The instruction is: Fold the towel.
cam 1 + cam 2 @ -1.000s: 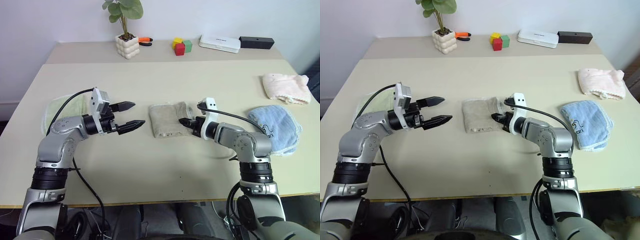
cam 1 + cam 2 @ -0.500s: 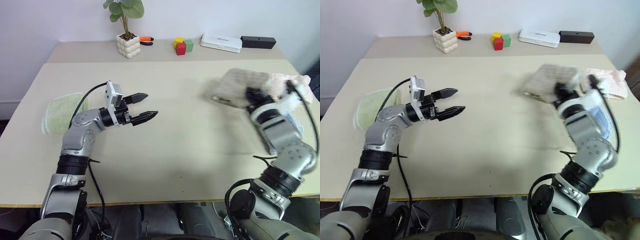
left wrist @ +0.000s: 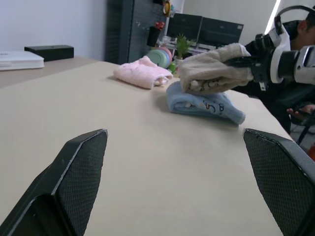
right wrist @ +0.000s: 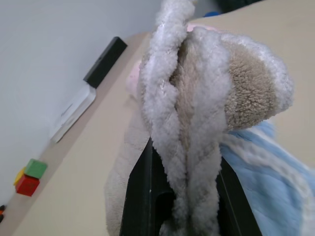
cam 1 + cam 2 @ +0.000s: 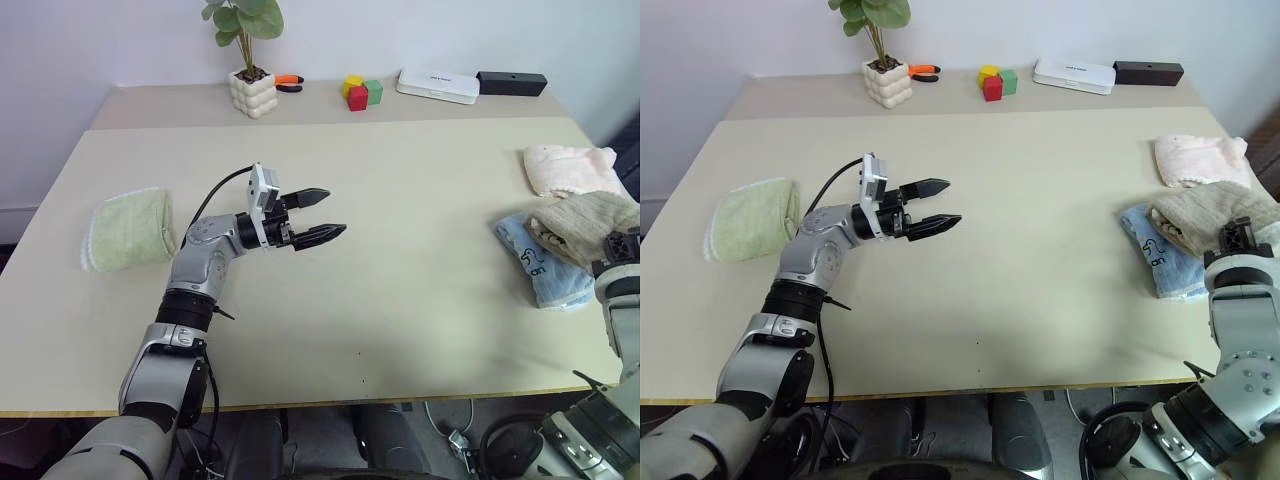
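- Since the earlier frame the towel [image 5: 588, 222] has gone from the middle of the table [image 5: 400, 180] to the right edge of the head views, carried there by the right gripper [image 5: 623, 245]; the left gripper [image 5: 322, 214] has slid from the left part of the frame toward the centre.
- The towel now hangs bunched, already folded into a thick wad, over the blue cloth [image 5: 545, 270] at right centre, just below the pink cloth [image 5: 568, 168].
- Judged from this, folding looks finished and the step in hand is putting the towel aside on the right-hand pile.
- The next move calls for lowering the wad flat onto the blue cloth and letting go without the layers springing apart; whether it touches that cloth yet I cannot tell.
- The right jaws are clamped on the towel's folded edge; the left jaws stand wide apart, holding nothing, over bare table.
- The green towel [image 5: 128, 228] lies folded at left centre, close beside the left arm.
- The right wrist view shows what the head views cannot: black fingers [image 4: 142, 196] pinching stacked layers with white corded edging.
- The left wrist view looks along the tabletop and shows the wad from the side, above the blue cloth, with the right arm behind it.
- Only the head views take in the plant pot [image 5: 254, 90] and the full layout along the top.
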`<move>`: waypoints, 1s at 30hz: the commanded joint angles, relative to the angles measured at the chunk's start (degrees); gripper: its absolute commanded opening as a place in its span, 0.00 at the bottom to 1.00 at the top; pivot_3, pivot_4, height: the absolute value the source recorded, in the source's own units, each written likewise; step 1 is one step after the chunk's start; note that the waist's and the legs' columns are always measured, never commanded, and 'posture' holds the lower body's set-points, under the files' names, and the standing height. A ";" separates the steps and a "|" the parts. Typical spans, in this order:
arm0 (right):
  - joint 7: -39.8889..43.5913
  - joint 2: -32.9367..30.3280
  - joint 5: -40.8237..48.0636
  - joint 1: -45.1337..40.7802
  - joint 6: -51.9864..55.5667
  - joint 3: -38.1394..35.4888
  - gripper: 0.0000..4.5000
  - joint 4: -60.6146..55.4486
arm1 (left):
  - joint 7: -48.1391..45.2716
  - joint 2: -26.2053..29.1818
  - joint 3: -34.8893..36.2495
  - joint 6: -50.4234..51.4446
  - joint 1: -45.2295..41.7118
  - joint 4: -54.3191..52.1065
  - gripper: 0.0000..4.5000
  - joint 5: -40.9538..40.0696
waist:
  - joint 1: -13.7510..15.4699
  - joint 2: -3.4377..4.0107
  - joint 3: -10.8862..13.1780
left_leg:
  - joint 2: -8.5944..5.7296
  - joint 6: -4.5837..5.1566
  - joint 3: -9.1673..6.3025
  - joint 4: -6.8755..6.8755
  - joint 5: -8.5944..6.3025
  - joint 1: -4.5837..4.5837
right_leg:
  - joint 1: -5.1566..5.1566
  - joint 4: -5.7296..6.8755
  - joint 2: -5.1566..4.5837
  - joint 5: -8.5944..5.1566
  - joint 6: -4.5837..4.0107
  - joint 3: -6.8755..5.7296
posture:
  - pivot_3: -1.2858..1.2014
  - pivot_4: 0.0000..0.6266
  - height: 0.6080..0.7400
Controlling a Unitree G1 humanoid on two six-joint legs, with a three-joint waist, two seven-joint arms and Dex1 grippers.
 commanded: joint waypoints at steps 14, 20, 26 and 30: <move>-5.19 -4.74 10.80 0.74 -11.38 8.00 0.01 1.65 | -2.21 1.59 0.61 2.12 2.53 -7.48 1.00 -1.35 | 0.14 0.04 0.01 | 0.00 0.00 -0.01 -0.01 0.00 -0.03 | 0.00 -0.02 0.00 0.00 0.00 -0.01 | 0.52 0.24 1.00; -3.44 -4.84 9.63 7.83 -11.91 10.89 0.01 5.31 | -1.34 1.72 0.52 1.64 3.69 -8.62 1.00 -0.50 | 0.16 0.04 0.01 | -0.01 0.00 0.00 0.02 0.00 -0.01 | 0.03 -0.02 -0.01 0.00 0.00 0.00 | 0.52 0.24 1.00; -3.30 -5.85 7.53 9.47 -13.08 13.08 0.01 7.10 | -0.22 1.02 0.47 1.24 3.62 -8.63 1.00 -0.29 | 0.06 0.08 0.01 | 0.01 0.00 0.00 -0.01 0.00 0.08 | 0.03 0.02 0.04 -0.02 -0.03 0.03 | 0.52 0.24 1.00; -2.14 -8.41 5.77 10.06 -13.04 14.03 0.09 7.82 | 0.12 0.76 0.27 0.65 3.57 -8.28 1.00 -0.01 | 0.14 0.08 0.01 | 0.00 0.00 0.01 0.01 0.00 0.03 | 0.03 -0.02 0.01 -0.02 -0.03 0.04 | 0.52 0.24 1.00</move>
